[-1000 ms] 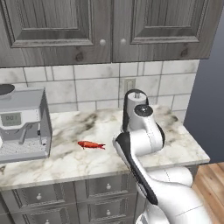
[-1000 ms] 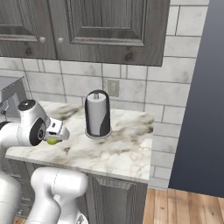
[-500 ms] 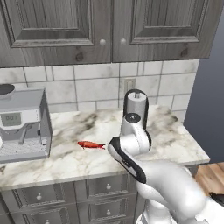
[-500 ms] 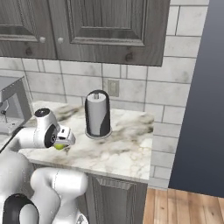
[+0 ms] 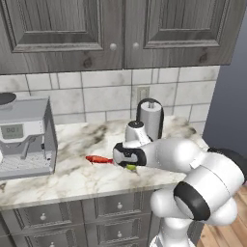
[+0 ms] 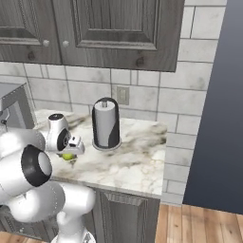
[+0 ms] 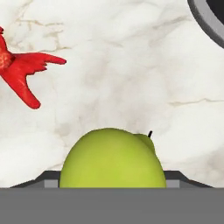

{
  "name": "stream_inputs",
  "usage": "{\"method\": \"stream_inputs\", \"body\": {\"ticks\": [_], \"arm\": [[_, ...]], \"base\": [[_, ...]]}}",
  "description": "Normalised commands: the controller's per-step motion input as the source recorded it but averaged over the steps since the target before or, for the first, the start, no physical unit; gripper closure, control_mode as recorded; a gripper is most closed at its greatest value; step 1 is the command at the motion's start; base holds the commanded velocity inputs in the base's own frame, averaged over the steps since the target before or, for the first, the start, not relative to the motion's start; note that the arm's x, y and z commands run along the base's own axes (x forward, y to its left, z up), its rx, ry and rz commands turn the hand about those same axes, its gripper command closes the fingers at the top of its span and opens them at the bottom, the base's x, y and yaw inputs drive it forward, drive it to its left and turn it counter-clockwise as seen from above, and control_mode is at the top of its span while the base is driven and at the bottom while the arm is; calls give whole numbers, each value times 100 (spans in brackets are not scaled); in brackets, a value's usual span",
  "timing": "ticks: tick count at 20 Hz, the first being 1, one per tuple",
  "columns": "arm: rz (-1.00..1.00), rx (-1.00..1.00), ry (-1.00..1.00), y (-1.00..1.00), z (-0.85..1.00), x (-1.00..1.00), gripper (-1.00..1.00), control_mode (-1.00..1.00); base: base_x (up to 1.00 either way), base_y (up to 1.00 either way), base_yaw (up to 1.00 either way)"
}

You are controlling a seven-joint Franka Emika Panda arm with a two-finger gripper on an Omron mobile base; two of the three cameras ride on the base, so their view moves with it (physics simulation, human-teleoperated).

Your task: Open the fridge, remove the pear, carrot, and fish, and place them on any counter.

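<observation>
White arm bent low, claw (image 6: 72, 151) closed around the green pear, pointing down.

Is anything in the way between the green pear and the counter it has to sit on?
Nothing visible is. The pear is right at the gripper, low over bare marble counter. The fish lies off to one side and the paper towel holder stands to the other.

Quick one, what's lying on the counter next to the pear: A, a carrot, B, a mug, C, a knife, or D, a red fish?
D: a red fish with a forked tail lies on the marble counter just beside the pear, as the hand view also shows.
</observation>
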Motion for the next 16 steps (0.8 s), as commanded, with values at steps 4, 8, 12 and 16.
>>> {"method": "stream_inputs", "body": {"ticks": [4, 8, 12, 16], "arm": [[0, 0, -1, 18, -37, 29, 100, -100], [0, 0, 0, 1, -26, 31, 100, -100], [0, 0, 0, 4, -31, 26, 100, -100], [0, 0, -6, 9, -26, 3, -100, -100]], "base": [[0, 0, 0], [0, 0, 0], [0, 0, 0], [0, 0, 0]]}}
